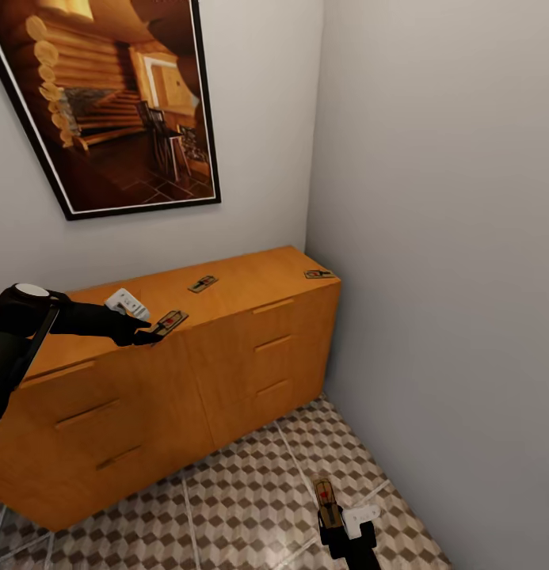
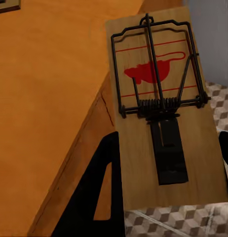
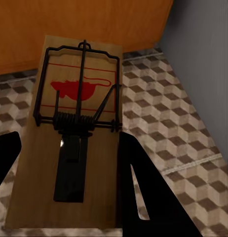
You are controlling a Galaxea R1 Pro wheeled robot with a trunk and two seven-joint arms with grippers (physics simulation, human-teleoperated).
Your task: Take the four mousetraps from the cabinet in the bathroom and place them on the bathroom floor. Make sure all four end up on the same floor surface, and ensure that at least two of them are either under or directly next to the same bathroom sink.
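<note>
The orange-brown cabinet [image 1: 250,356] stands against the wall. Two mousetraps lie on its top, one mid-top [image 1: 203,283] and one at the far right corner [image 1: 318,274]. My left gripper [image 1: 151,332] [image 2: 168,143] is shut on a third mousetrap [image 1: 170,321] [image 2: 158,98], which hangs past the cabinet's front edge. Low at the front right, my right gripper [image 1: 331,518] [image 3: 69,143] is shut on a fourth mousetrap [image 1: 325,497] [image 3: 77,113] over the cube-patterned bathroom floor [image 1: 226,507] [image 3: 183,123]. I cannot tell whether that trap touches the tiles. The sink is out of view.
A grey wall [image 1: 448,277] closes the right side, meeting the cabinet's end in a corner. A framed picture [image 1: 116,103] hangs above the cabinet. Open tiled floor runs between the cabinet front and my right arm.
</note>
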